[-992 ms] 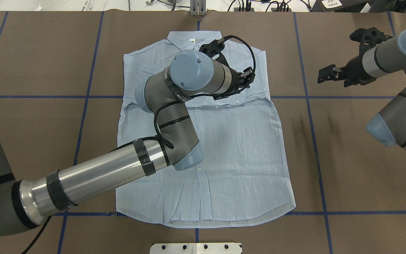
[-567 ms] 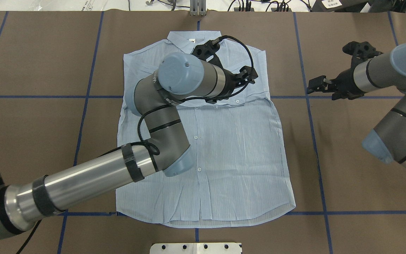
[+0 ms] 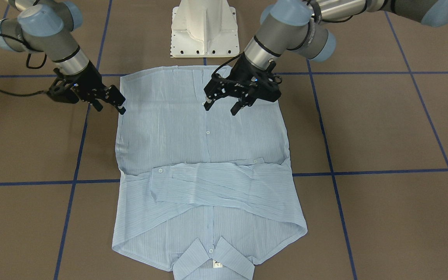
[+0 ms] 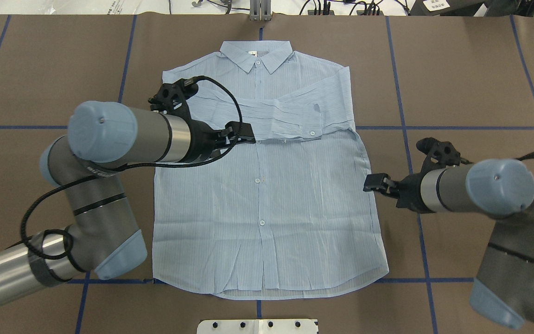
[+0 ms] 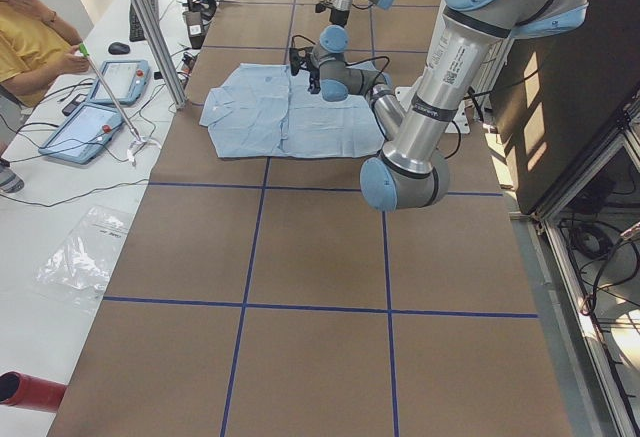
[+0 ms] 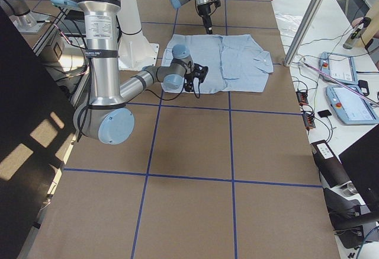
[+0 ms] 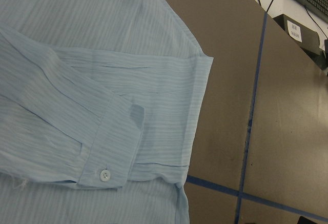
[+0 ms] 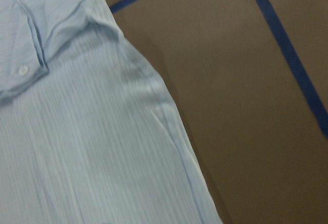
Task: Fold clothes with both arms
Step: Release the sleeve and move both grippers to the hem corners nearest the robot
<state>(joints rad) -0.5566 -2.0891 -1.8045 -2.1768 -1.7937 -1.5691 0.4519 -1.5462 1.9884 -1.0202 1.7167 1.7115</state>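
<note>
The light-blue striped shirt [image 4: 267,208] lies flat and buttoned on the brown table, collar [image 4: 257,53] at the far end. Both sleeves are folded across the chest, and one cuff [image 4: 304,125] with its white button lies on top. My left gripper [image 4: 241,134] hovers open over the shirt's middle-left, just below the folded sleeves, its two fingers apart and holding nothing [image 3: 221,107]. At the shirt's right side edge my right gripper [image 4: 372,183] also stands open and empty [image 3: 111,105]. The wrist views show the cuff [image 7: 102,175] and the side edge [image 8: 169,116].
Blue tape lines [image 4: 406,139] cross the brown table cover. The white pedestal base [image 3: 204,27] stands at the near edge by the shirt's hem. Cables and a metal post [image 4: 260,11] sit past the far edge. A person [image 5: 30,37] sits by tablets beyond the table.
My left arm swung from over the right chest back to the shirt's middle-left. My right arm came in from the far right down to the shirt's right side edge.
</note>
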